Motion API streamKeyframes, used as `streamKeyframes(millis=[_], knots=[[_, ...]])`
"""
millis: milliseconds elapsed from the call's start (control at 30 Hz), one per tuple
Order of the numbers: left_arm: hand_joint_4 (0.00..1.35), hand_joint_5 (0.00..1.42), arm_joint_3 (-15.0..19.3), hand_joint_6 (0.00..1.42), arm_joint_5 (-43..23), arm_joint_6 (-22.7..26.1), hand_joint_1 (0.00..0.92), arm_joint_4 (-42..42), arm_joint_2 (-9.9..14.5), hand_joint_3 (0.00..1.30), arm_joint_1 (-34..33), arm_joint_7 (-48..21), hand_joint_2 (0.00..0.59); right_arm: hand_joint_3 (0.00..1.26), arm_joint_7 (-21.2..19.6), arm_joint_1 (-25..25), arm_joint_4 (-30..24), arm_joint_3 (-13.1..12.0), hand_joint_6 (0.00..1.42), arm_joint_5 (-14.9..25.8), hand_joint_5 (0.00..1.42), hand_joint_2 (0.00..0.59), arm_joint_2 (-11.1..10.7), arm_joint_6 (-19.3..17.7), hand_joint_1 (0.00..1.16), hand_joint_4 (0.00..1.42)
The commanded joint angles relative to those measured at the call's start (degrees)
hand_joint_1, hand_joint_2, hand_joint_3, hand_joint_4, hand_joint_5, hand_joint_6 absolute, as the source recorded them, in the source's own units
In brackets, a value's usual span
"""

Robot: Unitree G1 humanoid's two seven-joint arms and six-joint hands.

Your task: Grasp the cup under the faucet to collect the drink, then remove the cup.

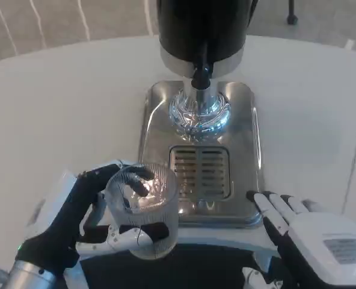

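Left hand grips the cup before the drip tray; right hand rests open, holding nothing

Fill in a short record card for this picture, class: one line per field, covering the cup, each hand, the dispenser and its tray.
cup: clear ribbed plastic cup, upright, at the tray's front left corner, not under the faucet
left hand: left hand grips the cup
right hand: right hand holds nothing, fingertips beside the tray's front right corner
dispenser: black drink dispenser with faucet
tray: steel drip tray, slotted grille
surface: white table
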Motion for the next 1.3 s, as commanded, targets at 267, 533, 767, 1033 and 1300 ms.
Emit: streamKeyframes(millis=[267,533,767,1033,1300], knots=[[1.13,1.37,-2.7,1.42,2.8,-2.9,0.635,10.6,-1.6,0.96,-9.3,4.4,0.000,0.01,2.7,0.9,-2.5,-1.2,0.00,-0.9,0.00,0.506,0.1,0.0,0.17,0.00],[1.12,1.37,-3.9,1.42,4.8,-5.4,0.635,19.6,-1.2,0.96,-16.4,8.6,0.000,0.01,5.0,0.0,-3.0,-0.8,0.00,-2.7,0.00,0.506,1.2,0.1,0.17,0.00],[1.12,1.37,-5.4,1.42,7.5,-6.8,0.635,27.8,-0.6,0.95,-22.0,13.0,0.000,0.01,5.7,-1.1,-2.1,-0.5,0.00,-3.6,0.00,0.506,1.9,-0.1,0.17,0.00],[1.12,1.37,-7.9,1.42,8.9,-7.6,0.635,34.7,-1.6,0.95,-26.9,16.3,0.000,0.01,5.9,-0.8,-2.3,-1.4,0.00,-2.9,0.00,0.506,1.6,-0.1,0.17,0.00],[1.12,1.37,-10.4,1.42,9.5,-7.8,0.635,39.1,-2.7,0.96,-30.5,19.2,0.000,0.01,6.9,-0.6,-2.9,-1.8,0.00,-2.9,0.00,0.506,1.8,0.0,0.17,0.00]])
